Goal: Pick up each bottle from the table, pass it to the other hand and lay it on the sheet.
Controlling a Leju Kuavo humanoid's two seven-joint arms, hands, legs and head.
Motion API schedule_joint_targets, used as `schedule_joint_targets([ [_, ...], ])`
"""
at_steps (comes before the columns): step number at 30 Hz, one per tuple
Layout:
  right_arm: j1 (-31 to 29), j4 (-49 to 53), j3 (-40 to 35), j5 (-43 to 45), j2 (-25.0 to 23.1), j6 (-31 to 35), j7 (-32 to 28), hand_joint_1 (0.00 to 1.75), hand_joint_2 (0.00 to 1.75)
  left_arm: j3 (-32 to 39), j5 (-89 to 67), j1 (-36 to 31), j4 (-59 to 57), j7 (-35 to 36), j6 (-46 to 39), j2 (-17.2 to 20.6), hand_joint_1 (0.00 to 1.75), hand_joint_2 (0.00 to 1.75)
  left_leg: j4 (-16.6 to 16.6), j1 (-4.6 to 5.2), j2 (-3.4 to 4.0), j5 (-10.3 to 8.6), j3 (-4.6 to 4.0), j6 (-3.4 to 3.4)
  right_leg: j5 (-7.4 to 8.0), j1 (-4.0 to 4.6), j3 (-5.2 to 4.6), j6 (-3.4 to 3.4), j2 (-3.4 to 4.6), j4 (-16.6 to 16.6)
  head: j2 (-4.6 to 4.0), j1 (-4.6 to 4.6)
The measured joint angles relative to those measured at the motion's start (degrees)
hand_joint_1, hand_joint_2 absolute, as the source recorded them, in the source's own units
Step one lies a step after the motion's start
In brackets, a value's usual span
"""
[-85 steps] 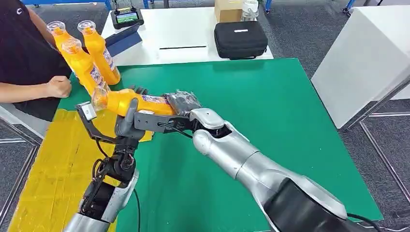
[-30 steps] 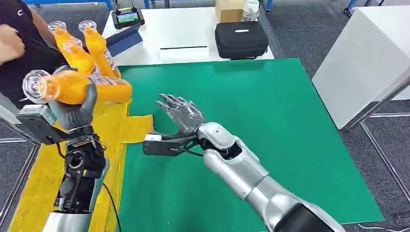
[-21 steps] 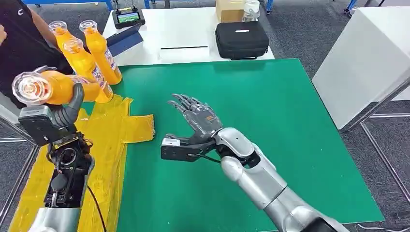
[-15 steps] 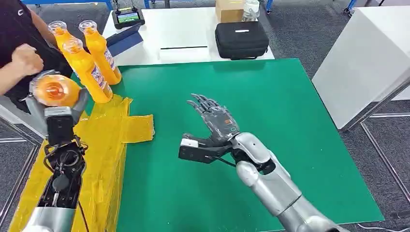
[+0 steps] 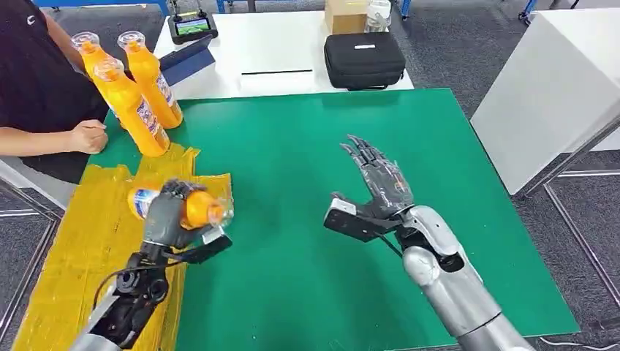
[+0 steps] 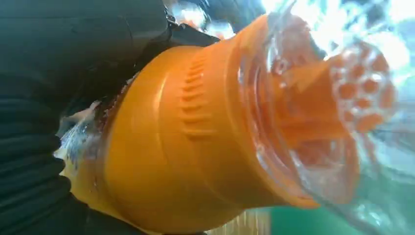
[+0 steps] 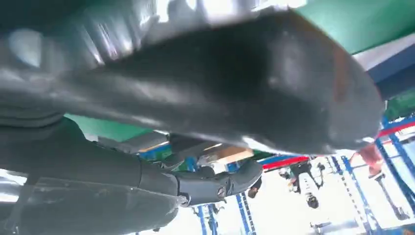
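Looking across the green bench (image 5: 351, 241), you could see what had changed in the last second: the left arm, which had been carrying the bottle (image 5: 175, 206) high up near the person (image 5: 44, 80), had swung down and to the right, so the bottle sat low over the yellow sheet (image 5: 88, 241), lying on its side. The right arm had drawn away towards the bench's right side, well apart from the left robot hand (image 5: 169, 218). I judged from this that the hand-over was done and only the laying-down was left for this bottle.

The sheet lay directly under the left robot hand and ran back from it towards the robot. The three standing bottles (image 5: 135, 88) were beyond that hand, near the bench's far left corner, just beside the person's hand (image 5: 89, 137); they were still to be picked up.

The left robot hand was wrapped around the bottle's middle, fingers curled over the top of it. The bottle's clear cap end stuck out on the side towards the right robot hand (image 5: 380, 183), and its base on the outer side. In the left wrist view the orange shoulder and cap sat right against the dark fingers (image 6: 29, 161). Whether it already touched the sheet, you could not tell.

The right robot hand was spread wide and held nothing, palm down.
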State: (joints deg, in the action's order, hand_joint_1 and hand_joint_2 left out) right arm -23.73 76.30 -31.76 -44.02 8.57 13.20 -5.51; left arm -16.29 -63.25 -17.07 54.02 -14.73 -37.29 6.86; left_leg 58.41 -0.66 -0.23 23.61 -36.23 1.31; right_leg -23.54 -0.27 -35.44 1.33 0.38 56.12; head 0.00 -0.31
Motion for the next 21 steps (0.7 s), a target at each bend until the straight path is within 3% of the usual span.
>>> schedule_joint_targets([
  [9,-0.18,0.09,0.63,0.13,0.11,-0.33,-0.11,0.0,0.0,-4.63,-0.68,-4.84,-10.14,1.44,2.49,0.0,1.75,1.75,-0.06,0.0,-0.23,0.0,0.32,-0.04,-0.02,-0.01,0.4,-0.02,-0.21,0.04,0.0,-0.04],
  [14,-0.34,0.09,0.61,0.24,0.11,-0.68,-0.11,0.0,0.0,-6.99,-4.52,-7.77,-15.02,7.35,7.07,-0.07,1.75,1.75,-0.08,0.0,-0.27,-0.07,0.59,-0.14,0.06,0.0,0.61,-0.13,-0.21,0.09,0.0,-0.02],
  [15,-0.33,0.09,0.61,0.26,0.11,-0.7,-0.11,0.0,0.0,-7.3,-4.81,-8.45,-15.79,8.36,8.17,-0.09,0.0,1.75,-0.08,0.0,-0.26,-0.08,0.61,-0.16,0.1,0.0,0.63,-0.2,-0.2,0.1,0.0,-0.02],
  [16,-0.29,0.09,0.61,0.24,0.09,-0.72,-0.11,0.0,0.0,-7.54,-5.0,-9.33,-16.82,9.63,9.73,-0.2,0.0,0.0,-0.08,0.0,-0.23,-0.08,0.64,-0.17,0.14,0.0,0.64,-0.24,-0.17,0.14,0.0,-0.02],
  [21,0.21,0.11,0.63,0.24,0.2,-1.09,-0.11,0.0,0.0,-8.08,-4.94,-10.3,-19.84,10.67,11.54,-0.24,0.0,0.0,-0.09,-0.02,0.09,-0.06,0.83,-0.22,0.24,0.0,0.6,-0.38,0.14,0.16,0.0,-0.02],
])
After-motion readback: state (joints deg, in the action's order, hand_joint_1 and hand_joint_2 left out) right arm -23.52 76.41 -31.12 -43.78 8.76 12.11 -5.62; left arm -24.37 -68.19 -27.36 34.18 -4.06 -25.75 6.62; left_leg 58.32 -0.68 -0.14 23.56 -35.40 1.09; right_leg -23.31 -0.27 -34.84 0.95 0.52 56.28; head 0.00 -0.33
